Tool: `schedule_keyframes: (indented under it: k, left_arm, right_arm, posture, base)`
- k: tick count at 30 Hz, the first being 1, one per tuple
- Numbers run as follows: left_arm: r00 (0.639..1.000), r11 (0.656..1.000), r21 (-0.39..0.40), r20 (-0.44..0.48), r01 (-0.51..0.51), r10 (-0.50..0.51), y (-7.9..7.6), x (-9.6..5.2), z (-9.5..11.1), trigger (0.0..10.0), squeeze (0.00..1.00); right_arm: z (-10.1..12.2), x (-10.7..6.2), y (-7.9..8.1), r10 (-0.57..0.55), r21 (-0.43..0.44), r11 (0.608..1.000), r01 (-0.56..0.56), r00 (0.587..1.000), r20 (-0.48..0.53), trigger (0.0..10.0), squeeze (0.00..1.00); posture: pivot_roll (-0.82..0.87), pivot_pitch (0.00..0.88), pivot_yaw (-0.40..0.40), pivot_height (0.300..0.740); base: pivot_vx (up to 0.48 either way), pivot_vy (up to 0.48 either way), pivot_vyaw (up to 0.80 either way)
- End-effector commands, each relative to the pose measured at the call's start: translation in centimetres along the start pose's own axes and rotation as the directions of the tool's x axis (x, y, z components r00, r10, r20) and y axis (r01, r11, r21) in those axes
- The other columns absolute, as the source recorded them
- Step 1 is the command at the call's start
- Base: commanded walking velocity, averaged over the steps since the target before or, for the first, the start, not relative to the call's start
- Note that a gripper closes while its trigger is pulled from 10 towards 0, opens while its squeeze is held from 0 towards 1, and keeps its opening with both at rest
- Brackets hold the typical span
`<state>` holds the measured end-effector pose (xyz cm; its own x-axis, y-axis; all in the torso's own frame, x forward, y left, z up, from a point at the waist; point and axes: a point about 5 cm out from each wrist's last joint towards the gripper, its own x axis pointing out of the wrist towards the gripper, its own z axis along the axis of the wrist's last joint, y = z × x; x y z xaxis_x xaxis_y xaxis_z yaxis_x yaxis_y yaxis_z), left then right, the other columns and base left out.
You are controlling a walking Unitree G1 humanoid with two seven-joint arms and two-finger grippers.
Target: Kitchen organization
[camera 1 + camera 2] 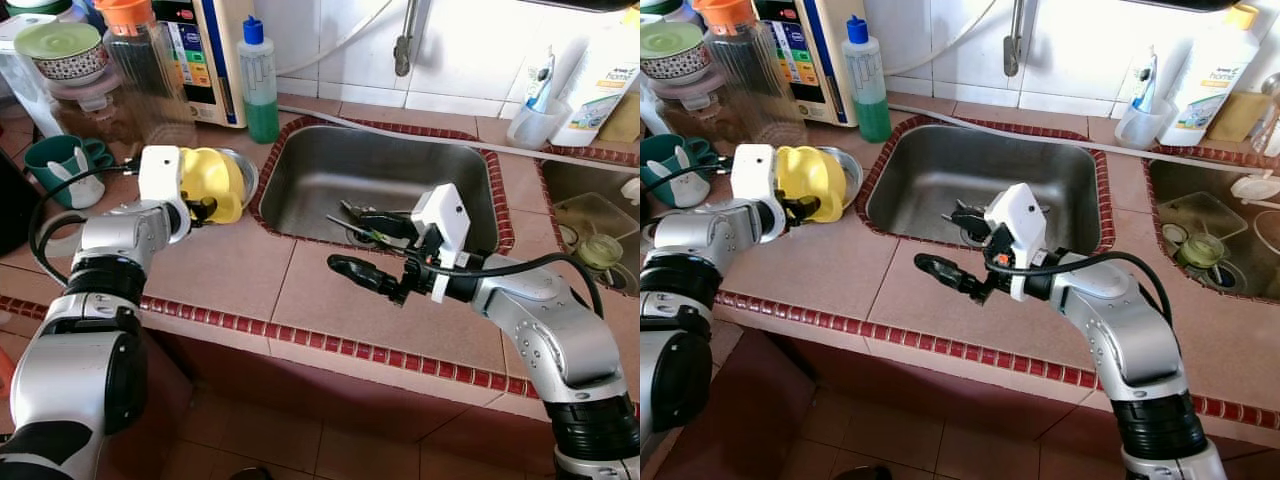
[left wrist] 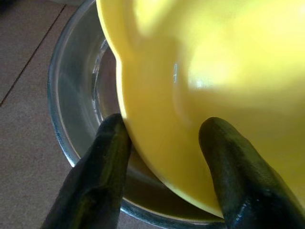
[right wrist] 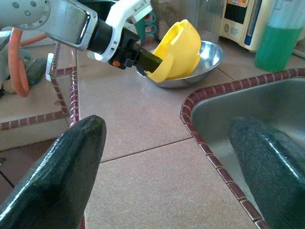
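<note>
Yellow bowl (image 3: pixel 178 50) between open fingers of left end effector (image 3: pixel 145 61)

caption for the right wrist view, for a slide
Left gripper is open around the rim of a tilted yellow bowl in a steel bowl beside the sink.

A glossy yellow bowl (image 1: pixel 212 180) stands tilted on its edge inside a shallow steel bowl (image 3: pixel 208 61), its hollow apparently turned away from the sink. The steel bowl sits flat on the tiled tabletop (image 1: pixel 230 270), just beside the sink's left rim, near a green-filled bottle.
</note>
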<state>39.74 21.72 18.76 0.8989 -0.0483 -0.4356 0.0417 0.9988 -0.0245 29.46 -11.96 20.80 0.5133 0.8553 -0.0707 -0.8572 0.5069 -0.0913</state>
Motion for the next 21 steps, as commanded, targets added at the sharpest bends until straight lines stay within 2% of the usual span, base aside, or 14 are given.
schedule_keyframes:
  k: [1,15,21]
  left_arm:
    - [0.999,1.000,0.001,-0.031,-0.011,0.011,0.6,-0.1,-0.7,0.0,0.00]
    - [0.999,0.999,0.004,-0.035,-0.039,0.039,1.3,-0.3,-1.0,0.0,0.00]
    - [0.997,0.998,0.004,-0.037,-0.066,0.066,2.1,-0.6,-1.2,0.0,0.00]
  right_arm:
    - [0.3,0.3,0.1,0.009,-0.018,1.000,-0.009,1.000,0.008,10.0,0.00]
    - [0.4,0.5,0.0,0.008,-0.015,1.000,-0.008,1.000,0.013,10.0,0.00]
    - [0.4,0.6,-0.2,0.007,-0.014,1.000,-0.007,1.000,0.016,10.0,0.00]
  posture:
    - [0.03,0.111,0.059,0.740]
    - [0.04,0.109,0.051,0.740]
    - [0.04,0.108,0.048,0.740]
  base:
    - [0.000,0.000,0.00]
    - [0.000,0.000,0.00]
    - [0.000,0.000,0.00]
